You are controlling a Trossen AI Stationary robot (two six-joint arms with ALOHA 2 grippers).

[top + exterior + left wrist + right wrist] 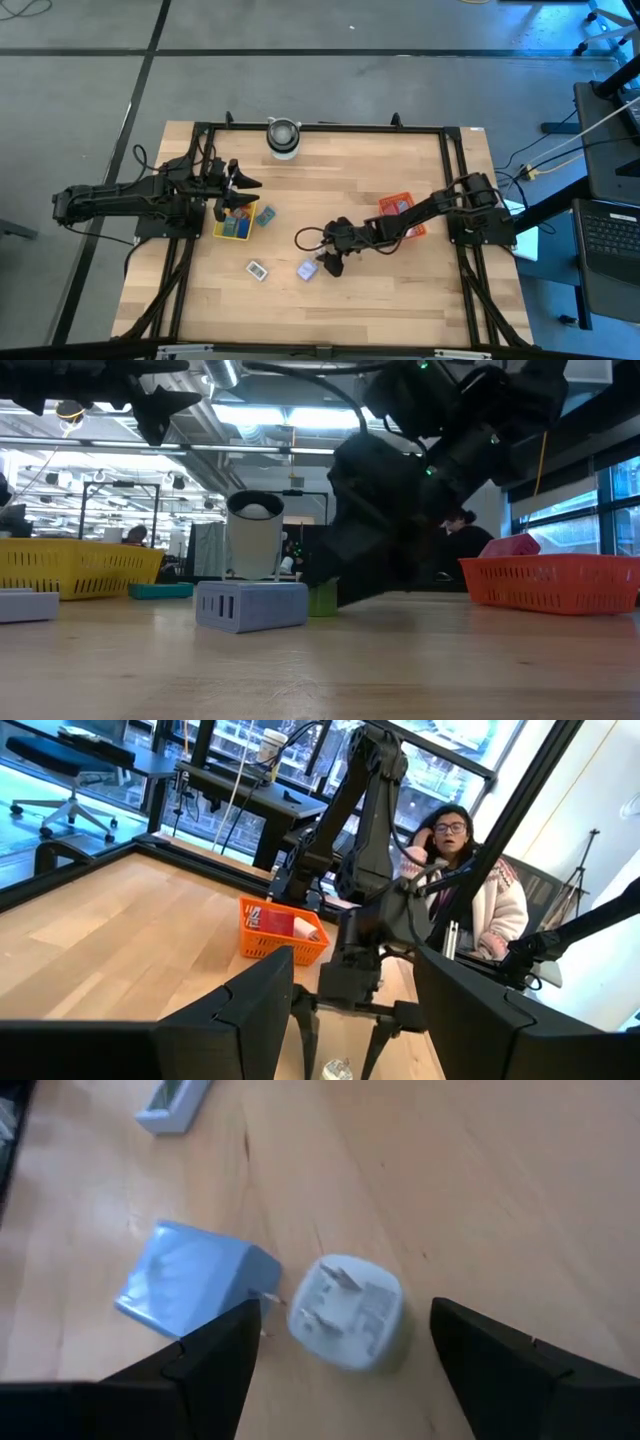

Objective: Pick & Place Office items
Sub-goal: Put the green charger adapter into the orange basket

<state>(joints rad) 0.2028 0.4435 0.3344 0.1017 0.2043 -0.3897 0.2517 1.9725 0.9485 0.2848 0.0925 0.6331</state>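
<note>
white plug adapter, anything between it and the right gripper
Nothing visible. The right gripper hangs open right over the white plug adapter, fingers on either side. The lavender block lies close beside it, near one finger, and could get nudged.

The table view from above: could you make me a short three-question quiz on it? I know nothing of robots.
1. True or false: the right gripper is open over a white plug-like piece lying on the table.
2. Which tray is the left gripper closest to? A) the yellow tray B) the orange-red tray C) it is equally far from both
3. What round thing stands at the table's far edge?

Key: 1 true; 2 A; 3 the grey-white cylinder.
</note>
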